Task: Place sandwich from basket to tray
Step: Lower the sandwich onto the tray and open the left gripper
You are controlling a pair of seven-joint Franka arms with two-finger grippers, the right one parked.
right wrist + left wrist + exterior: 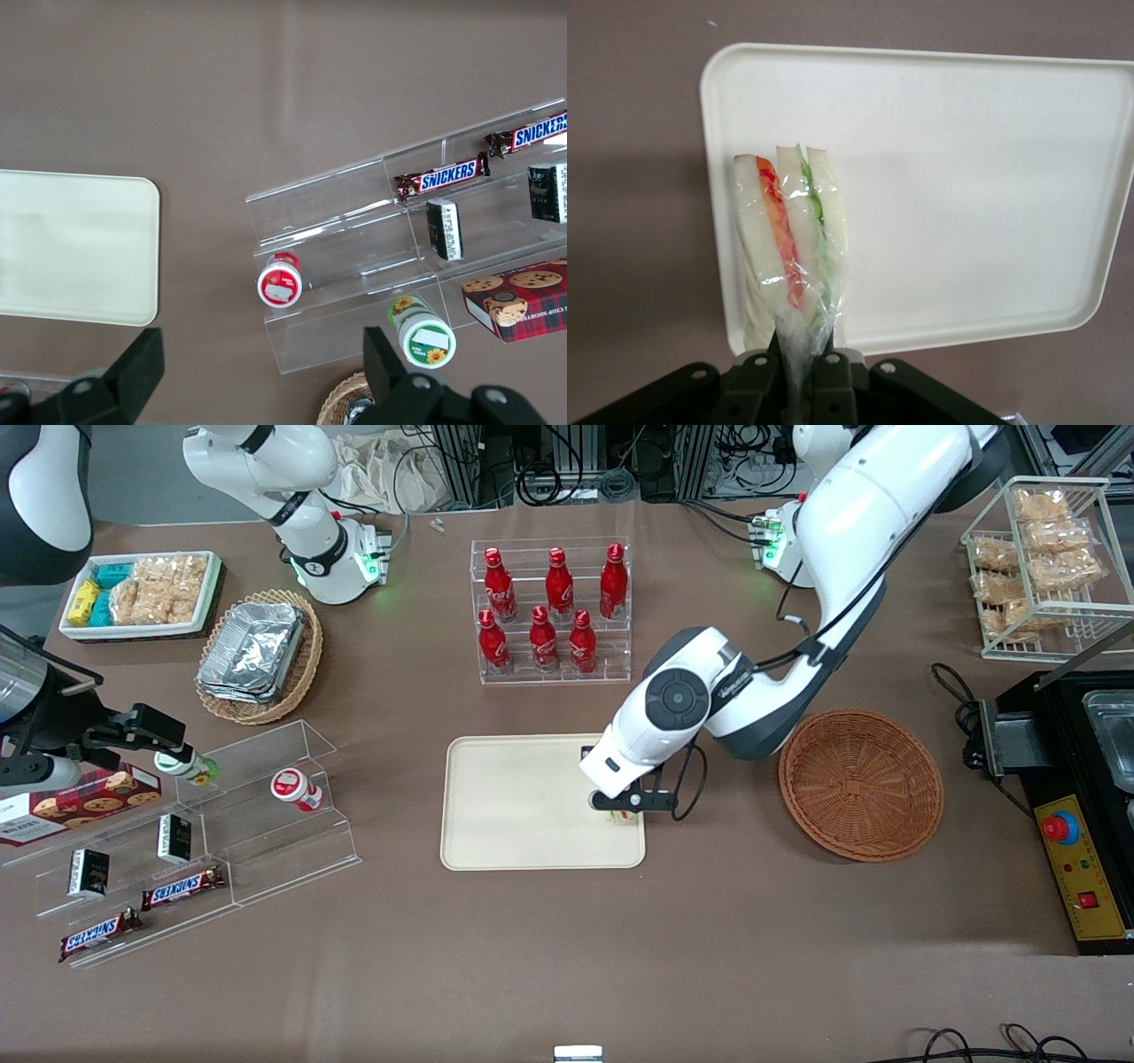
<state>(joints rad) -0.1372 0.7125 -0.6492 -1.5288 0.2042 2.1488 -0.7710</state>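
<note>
My gripper [627, 808] [799, 363] is shut on the wrapped point of the sandwich [793, 257], a plastic-wrapped wedge of white bread with orange and green layers. It holds the sandwich over the corner of the cream tray [532, 806] [966, 195] nearest the basket; I cannot tell whether the sandwich touches the tray. From the front only a sliver of the sandwich [625, 818] shows under the fingers. The reddish-brown woven basket [859, 784] sits beside the tray toward the working arm's end, with nothing in it. The tray [75, 248] also shows in the right wrist view.
A clear rack of red bottles [554, 611] stands farther from the front camera than the tray. A clear stepped shelf [204, 824] with snack bars lies toward the parked arm's end, with a tan basket of foil containers [257, 655]. A black appliance [1072, 797] sits past the basket.
</note>
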